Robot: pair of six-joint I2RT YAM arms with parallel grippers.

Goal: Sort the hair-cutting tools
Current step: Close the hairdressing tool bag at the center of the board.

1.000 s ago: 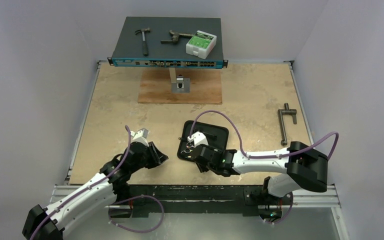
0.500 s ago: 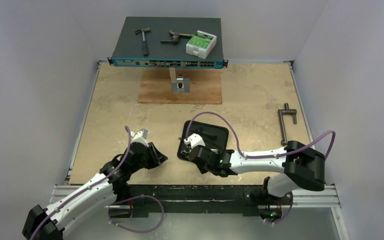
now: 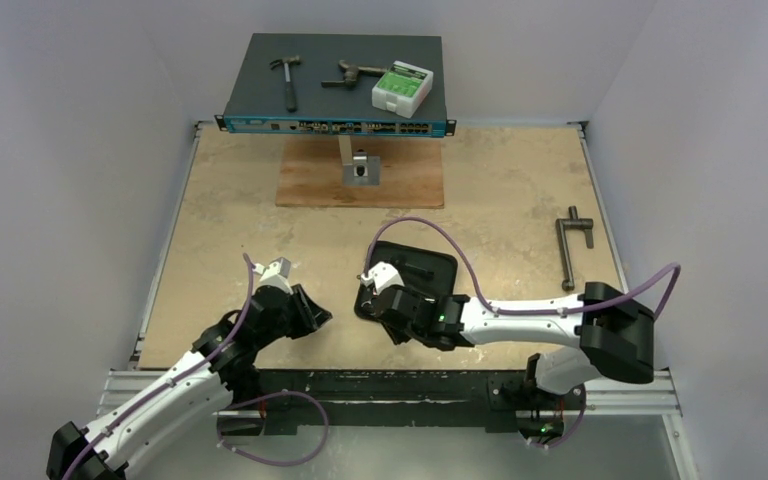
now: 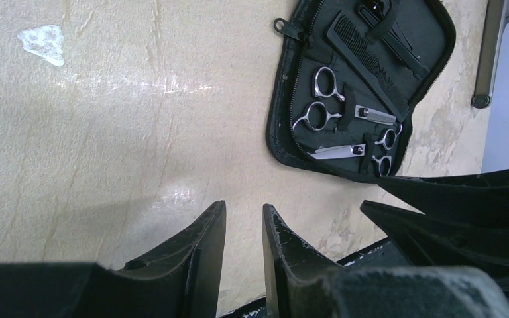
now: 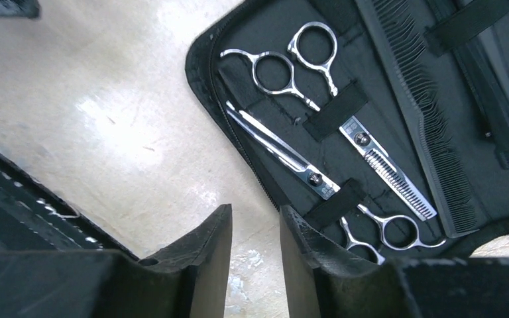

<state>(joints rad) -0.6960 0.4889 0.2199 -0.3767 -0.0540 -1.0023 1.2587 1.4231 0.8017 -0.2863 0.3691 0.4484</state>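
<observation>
Two grippers, both slightly parted, empty: we see right gripper [image 5: 255, 212] over the edge of the black case [image 5: 364, 79], left gripper [image 4: 243, 207] well left of it; scissors [image 5: 384, 171] and comb [image 5: 434, 119] strapped inside.

Beige table [image 3: 240, 220]: black open case [image 3: 447, 272], grey T-bar [image 3: 566, 252], wooden board [image 3: 310, 182]

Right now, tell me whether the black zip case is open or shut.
Open. The case lies spread flat, its inside facing up, with thinning scissors, plain scissors and comb showing inside.
</observation>
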